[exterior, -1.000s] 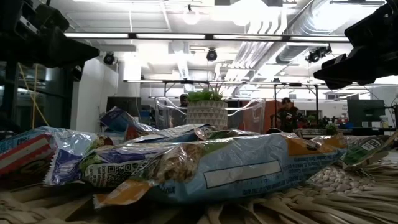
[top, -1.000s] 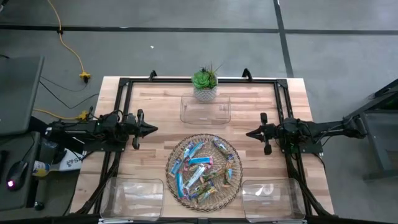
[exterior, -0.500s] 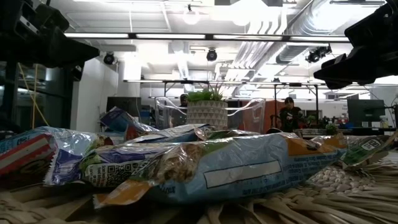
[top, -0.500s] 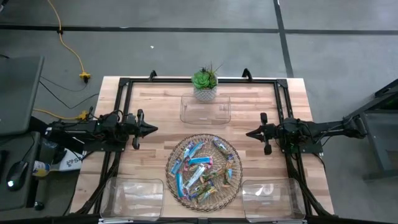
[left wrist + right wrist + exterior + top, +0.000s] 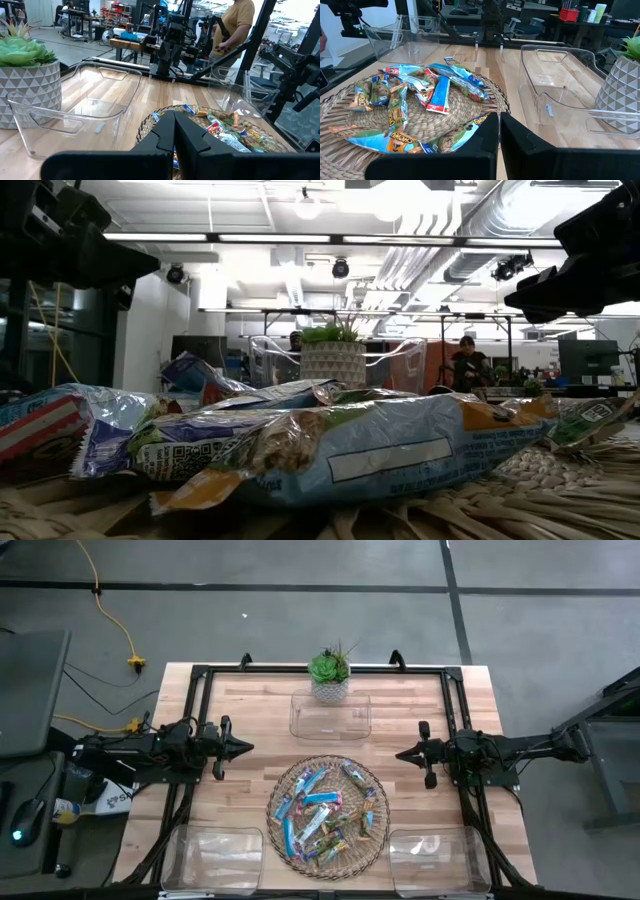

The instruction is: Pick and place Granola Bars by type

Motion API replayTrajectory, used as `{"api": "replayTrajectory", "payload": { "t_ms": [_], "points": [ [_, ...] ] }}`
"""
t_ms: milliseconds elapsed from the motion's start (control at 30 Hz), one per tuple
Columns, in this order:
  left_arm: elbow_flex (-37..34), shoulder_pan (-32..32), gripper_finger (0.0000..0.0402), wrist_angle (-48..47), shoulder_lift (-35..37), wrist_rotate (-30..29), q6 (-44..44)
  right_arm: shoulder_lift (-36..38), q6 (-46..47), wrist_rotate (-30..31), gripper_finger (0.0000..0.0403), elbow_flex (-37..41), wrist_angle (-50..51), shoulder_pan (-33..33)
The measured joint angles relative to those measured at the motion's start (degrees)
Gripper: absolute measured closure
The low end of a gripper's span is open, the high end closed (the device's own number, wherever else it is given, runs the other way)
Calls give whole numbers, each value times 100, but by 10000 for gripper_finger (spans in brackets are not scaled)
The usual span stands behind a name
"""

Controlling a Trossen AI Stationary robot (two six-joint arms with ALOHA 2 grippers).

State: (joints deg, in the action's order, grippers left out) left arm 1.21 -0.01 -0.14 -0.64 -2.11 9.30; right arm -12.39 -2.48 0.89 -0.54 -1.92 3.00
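Progress: you're basically at the starting line — judging by how things lie, no sorting has happened yet.
Bars: all the granola bars (image 5: 327, 812) sit heaped in the round wicker tray (image 5: 372, 842) at the middle of the table (image 5: 250, 710), toward the front. You can spot bright blue wrappers, tan-green ones and a few silvery-blue ones, all mixed together.
Bins: three clear bins, and none of them holds a bar as far as you can see. The back bin (image 5: 330, 714) sits just in front of the potted plant (image 5: 329, 673), the front-left bin (image 5: 213, 858) and front-right bin (image 5: 438, 860) flank the tray.
Left gripper: your left gripper (image 5: 246, 747) hovers left of the tray, well clear of the bars, pointing toward the middle. Its fingers (image 5: 192, 142) are pressed together with nothing between them.
Right gripper: the right gripper (image 5: 400, 754) mirrors it on the other side, off to the right of the tray. Its fingers (image 5: 520, 137) are pressed together too, carrying nothing.
What's left: pretty much everything — each bar has to come out of the tray and go into a bin by wrapper type. My guess is one type per bin, but nothing in view marks which bin takes which.
Heads up: the bars overlap in the pile, so you'd likely want to start with ones lying on top or near the rim.
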Motion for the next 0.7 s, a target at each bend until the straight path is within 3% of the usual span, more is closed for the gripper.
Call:
{"api": "replayTrajectory", "payload": {
  "t_ms": [700],
  "points": [
    [0,-1,401,0,-2,0,1,-1,-201,0,402,0,-1,1]
  ]
}}
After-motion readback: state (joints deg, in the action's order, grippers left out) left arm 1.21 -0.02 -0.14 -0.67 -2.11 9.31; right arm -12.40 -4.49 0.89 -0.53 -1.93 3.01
